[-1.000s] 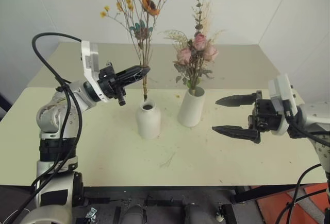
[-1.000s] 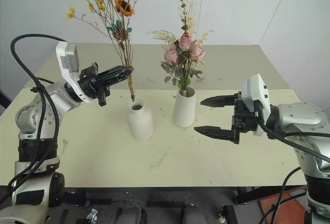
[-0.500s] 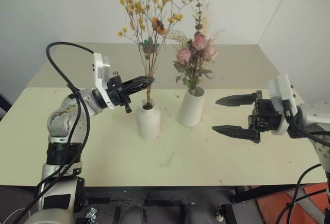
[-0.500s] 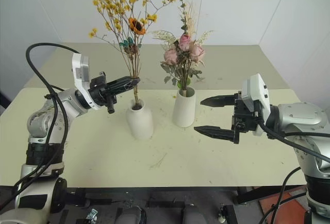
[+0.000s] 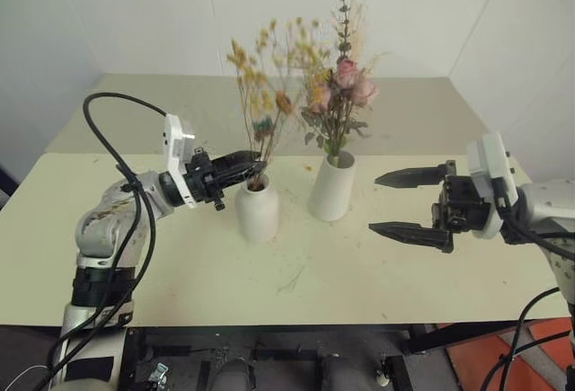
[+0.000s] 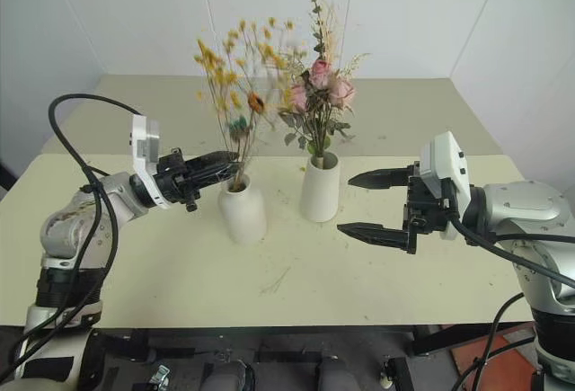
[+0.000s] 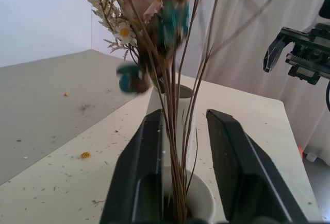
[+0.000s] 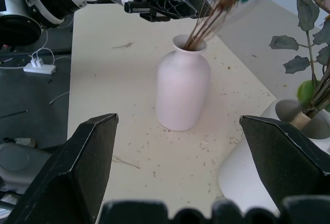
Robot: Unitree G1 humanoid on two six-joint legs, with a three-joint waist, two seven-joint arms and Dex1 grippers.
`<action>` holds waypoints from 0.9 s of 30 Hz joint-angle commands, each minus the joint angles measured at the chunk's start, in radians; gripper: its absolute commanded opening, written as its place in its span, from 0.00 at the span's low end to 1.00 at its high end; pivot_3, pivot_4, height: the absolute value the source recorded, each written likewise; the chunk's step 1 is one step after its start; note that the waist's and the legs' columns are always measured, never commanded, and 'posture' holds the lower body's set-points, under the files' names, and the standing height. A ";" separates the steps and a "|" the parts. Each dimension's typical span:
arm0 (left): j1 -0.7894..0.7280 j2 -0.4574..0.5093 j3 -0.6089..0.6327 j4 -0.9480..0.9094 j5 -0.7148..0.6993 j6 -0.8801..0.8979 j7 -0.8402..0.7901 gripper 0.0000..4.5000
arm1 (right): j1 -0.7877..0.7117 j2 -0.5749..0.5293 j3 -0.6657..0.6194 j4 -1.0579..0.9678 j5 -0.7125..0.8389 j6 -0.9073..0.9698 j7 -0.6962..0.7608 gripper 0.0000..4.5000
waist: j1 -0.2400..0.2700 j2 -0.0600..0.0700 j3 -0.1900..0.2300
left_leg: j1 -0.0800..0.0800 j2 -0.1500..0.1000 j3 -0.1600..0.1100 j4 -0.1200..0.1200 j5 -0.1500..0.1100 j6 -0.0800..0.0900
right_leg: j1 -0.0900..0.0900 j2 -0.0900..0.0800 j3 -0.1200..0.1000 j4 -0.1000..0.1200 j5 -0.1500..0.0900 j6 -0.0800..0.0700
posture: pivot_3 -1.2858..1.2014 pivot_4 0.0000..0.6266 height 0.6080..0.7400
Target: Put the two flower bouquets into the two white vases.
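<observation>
The thin yellow-orange bouquet (image 5: 266, 72) stands with its brown stems (image 7: 178, 147) in the short rounded white vase (image 5: 258, 212). It leans toward the pink rose bouquet (image 5: 343, 84), which sits in the taller white vase (image 5: 333, 187). My left gripper (image 5: 250, 163) is just above the short vase's mouth, open, with the stems loose between its fingers (image 7: 147, 167). My right gripper (image 5: 406, 202) hovers open to the right of the taller vase with nothing between its fingers (image 8: 77, 157).
Both vases stand mid-table on the pale table (image 5: 180, 265), which is sprinkled with dried flower bits. White walls close in behind and to the right. The front and far halves of the tabletop carry nothing else.
My left gripper came down with the yellow bouquet, whose stems slid into the short vase. Its fingers then parted and the bunch sank and tipped toward the roses. The right arm stayed still.
</observation>
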 commanded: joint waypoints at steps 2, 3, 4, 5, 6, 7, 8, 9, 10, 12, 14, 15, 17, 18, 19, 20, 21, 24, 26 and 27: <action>0.086 0.079 0.095 -0.141 -0.080 0.057 0.029 0.67 | -0.018 -0.007 -0.028 -0.013 0.019 -0.017 0.005 1.00 | -0.002 0.000 0.000 | 0.000 0.001 0.000 0.000 0.000 0.000 | 0.000 0.000 0.000 0.000 0.000 0.000 | 0.52 0.24 1.00; 0.113 0.094 0.116 -0.164 -0.094 0.068 0.038 0.74 | -0.020 -0.006 -0.025 -0.010 0.017 -0.018 0.007 1.00 | -0.001 0.000 0.000 | 0.000 0.001 0.000 0.000 0.000 0.000 | 0.000 0.000 0.000 0.000 0.000 0.000 | 0.52 0.24 1.00; 0.139 0.108 0.136 -0.187 -0.109 0.078 0.048 0.82 | -0.024 -0.005 -0.022 -0.007 0.016 -0.019 0.008 1.00 | 0.000 0.000 0.000 | 0.000 0.001 0.000 0.000 0.000 0.000 | 0.000 0.000 0.000 0.000 0.000 0.000 | 0.52 0.24 1.00; 0.159 0.119 0.153 -0.208 -0.122 0.088 0.056 0.89 | -0.026 -0.005 -0.019 -0.004 0.014 -0.020 0.010 1.00 | 0.001 0.000 0.000 | 0.001 0.001 0.000 0.000 0.000 0.000 | 0.001 0.000 0.000 0.000 0.000 0.000 | 0.52 0.24 1.00; 0.187 0.133 0.180 -0.233 -0.142 0.099 0.064 0.95 | -0.028 -0.005 -0.017 0.000 0.012 -0.021 0.014 1.00 | 0.001 0.000 0.000 | 0.001 0.001 0.000 0.000 0.000 0.000 | 0.001 0.000 0.000 0.000 0.000 0.000 | 0.52 0.24 1.00; 0.212 0.143 0.209 -0.254 -0.167 0.108 0.072 1.00 | -0.030 -0.005 -0.014 0.004 0.010 -0.022 0.017 1.00 | 0.001 0.000 0.000 | 0.001 0.001 0.000 0.000 0.000 0.000 | 0.001 0.000 0.000 0.000 0.000 0.000 | 0.52 0.24 1.00; 0.235 0.155 0.243 -0.274 -0.198 0.127 0.086 1.00 | -0.031 -0.005 -0.011 0.008 0.007 -0.023 0.020 1.00 | 0.001 0.000 0.000 | 0.001 0.001 0.000 0.000 0.000 0.000 | 0.001 0.000 0.000 0.000 0.000 0.000 | 0.52 0.24 1.00; 0.259 0.171 0.276 -0.290 -0.223 0.140 0.092 1.00 | -0.030 -0.006 -0.009 0.012 0.004 -0.023 0.023 1.00 | 0.002 0.000 0.000 | 0.001 0.001 0.000 0.000 0.000 0.000 | 0.000 0.000 0.000 0.000 0.000 0.000 | 0.52 0.24 1.00; 0.276 0.185 0.299 -0.301 -0.242 0.150 0.093 1.00 | -0.030 -0.007 -0.008 0.015 0.002 -0.023 0.026 1.00 | 0.003 0.000 0.000 | 0.001 0.001 0.000 0.000 0.000 0.000 | 0.001 0.000 0.000 0.000 0.000 0.000 | 0.52 0.24 1.00; 0.316 0.223 0.343 -0.319 -0.274 0.161 0.075 1.00 | -0.025 -0.011 -0.007 0.021 -0.002 -0.021 0.031 1.00 | 0.004 0.000 0.000 | 0.001 0.001 0.000 0.000 0.000 0.000 | 0.000 0.000 0.000 0.000 0.000 0.000 | 0.52 0.24 1.00; 0.360 0.270 0.383 -0.337 -0.292 0.170 0.050 1.00 | -0.015 -0.016 -0.012 0.029 -0.006 -0.018 0.033 1.00 | 0.004 0.000 0.000 | 0.001 0.001 0.001 0.000 0.000 0.000 | 0.001 0.000 0.000 0.000 0.000 0.000 | 0.52 0.24 1.00; 0.382 0.292 0.400 -0.345 -0.297 0.173 0.035 1.00 | -0.011 -0.018 -0.015 0.032 -0.009 -0.016 0.032 1.00 | 0.004 0.000 0.000 | 0.001 0.001 0.001 0.000 0.000 0.000 | 0.001 0.000 0.000 0.000 0.000 0.000 | 0.52 0.24 1.00; 0.432 0.338 0.430 -0.362 -0.297 0.171 -0.008 1.00 | 0.000 -0.023 -0.023 0.036 -0.015 -0.013 0.026 1.00 | 0.004 0.000 0.000 | 0.002 0.001 0.001 0.000 0.000 0.000 | 0.001 0.000 0.000 0.000 0.000 -0.001 | 0.52 0.24 1.00; 0.458 0.361 0.446 -0.373 -0.297 0.169 -0.032 1.00 | 0.007 -0.026 -0.030 0.038 -0.017 -0.010 0.021 1.00 | 0.004 0.000 0.000 | 0.002 0.001 0.001 -0.001 0.000 0.000 | 0.001 0.000 0.000 0.000 0.000 -0.001 | 0.52 0.24 1.00; 0.480 0.380 0.461 -0.382 -0.301 0.167 -0.054 1.00 | 0.014 -0.030 -0.036 0.040 -0.020 -0.009 0.017 1.00 | 0.004 0.000 0.000 | 0.002 0.001 0.001 -0.001 0.000 0.000 | 0.000 0.000 0.000 0.000 -0.001 -0.001 | 0.52 0.24 1.00; 0.496 0.394 0.475 -0.389 -0.310 0.168 -0.067 1.00 | 0.022 -0.033 -0.043 0.040 -0.021 -0.008 0.013 1.00 | 0.004 0.000 0.000 | 0.002 0.001 0.001 -0.001 0.000 0.000 | 0.000 0.000 0.000 0.000 -0.001 -0.001 | 0.52 0.24 1.00; 0.508 0.406 0.488 -0.395 -0.320 0.170 -0.074 1.00 | 0.031 -0.037 -0.052 0.040 -0.022 -0.007 0.011 1.00 | 0.005 0.000 0.000 | 0.002 0.001 0.002 -0.001 0.000 0.000 | 0.001 0.000 0.000 0.000 -0.001 -0.001 | 0.52 0.24 1.00; 0.521 0.421 0.507 -0.407 -0.339 0.169 -0.078 1.00 | 0.058 -0.050 -0.074 0.039 -0.020 -0.004 0.005 1.00 | 0.006 0.000 0.000 | 0.002 0.001 0.002 -0.001 0.000 0.000 | 0.001 0.000 0.000 0.000 -0.001 -0.001 | 0.52 0.24 1.00; 0.522 0.424 0.509 -0.409 -0.347 0.167 -0.074 1.00 | 0.075 -0.059 -0.085 0.038 -0.023 -0.005 0.000 1.00 | 0.006 0.000 0.000 | 0.002 0.001 0.002 -0.001 0.000 0.000 | 0.001 0.000 0.000 0.000 -0.001 -0.001 | 0.52 0.24 1.00; 0.521 0.425 0.508 -0.409 -0.351 0.166 -0.072 1.00 | 0.083 -0.063 -0.090 0.039 -0.024 -0.006 -0.002 1.00 | 0.006 0.000 0.000 | 0.003 0.001 0.002 -0.001 0.000 0.000 | 0.001 0.000 0.000 0.000 -0.001 -0.001 | 0.52 0.24 1.00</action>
